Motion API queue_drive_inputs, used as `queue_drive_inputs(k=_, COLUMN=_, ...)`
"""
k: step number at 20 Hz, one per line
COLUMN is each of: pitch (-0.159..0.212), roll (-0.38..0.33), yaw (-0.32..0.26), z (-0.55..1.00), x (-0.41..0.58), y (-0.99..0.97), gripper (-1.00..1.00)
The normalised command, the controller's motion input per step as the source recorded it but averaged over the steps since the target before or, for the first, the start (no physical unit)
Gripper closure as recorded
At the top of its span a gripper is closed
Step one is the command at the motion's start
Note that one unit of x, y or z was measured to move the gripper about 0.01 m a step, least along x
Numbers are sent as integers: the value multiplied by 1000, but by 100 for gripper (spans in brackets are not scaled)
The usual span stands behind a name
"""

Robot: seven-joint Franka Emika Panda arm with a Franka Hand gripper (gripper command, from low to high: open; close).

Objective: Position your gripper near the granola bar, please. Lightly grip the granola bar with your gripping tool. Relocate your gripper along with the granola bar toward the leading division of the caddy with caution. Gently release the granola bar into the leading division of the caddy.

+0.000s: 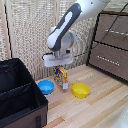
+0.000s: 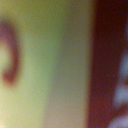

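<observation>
The gripper (image 1: 61,69) hangs straight down from the white-and-grey arm (image 1: 67,27) over the granola bar (image 1: 63,76), and its white body covers the top of the carton. The fingers are lost against the packaging, but they hold the bar between them. The bar is held upright just above the wooden bench (image 1: 95,107), its white end down, between the blue bowl (image 1: 46,87) on the exterior view's left and the yellow bowl (image 1: 80,90) on the exterior view's right. It is close to both bowls, though contact with either is too small to judge.

The caddy (image 1: 20,95) sits at the exterior view's left, well apart from the bar, cut off by the frame edge; a black partition splits it, and the inside of each compartment is dark and hard to read. The brown drawer cabinet (image 1: 111,42) at the exterior view's right is also cut off.

The wrist view shows none of this layout. It is filled by a blurred close surface: a yellow-green area (image 2: 45,65) with a dark red curved mark (image 2: 12,55), then a deep brown-red band (image 2: 102,60) with pale blue-white blotches. Neither finger can be made out there, and the colours only loosely match the carton.
</observation>
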Motion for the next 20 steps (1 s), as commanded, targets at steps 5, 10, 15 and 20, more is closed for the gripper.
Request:
queue_drive_inputs(k=5, pitch=111, roll=-1, yaw=-97, z=934, x=413, y=162, gripper=100)
queue_drive_inputs(k=10, pitch=86, roll=-7, yaw=-120, z=1000, x=391, y=68, gripper=100)
queue_drive_inputs(k=15, pitch=23, roll=-5, yaw=-172, z=1000, x=45, y=39, gripper=100)
queue_drive_inputs(k=20, pitch=-64, roll=0, yaw=-269, z=975, x=-113, y=106, gripper=100)
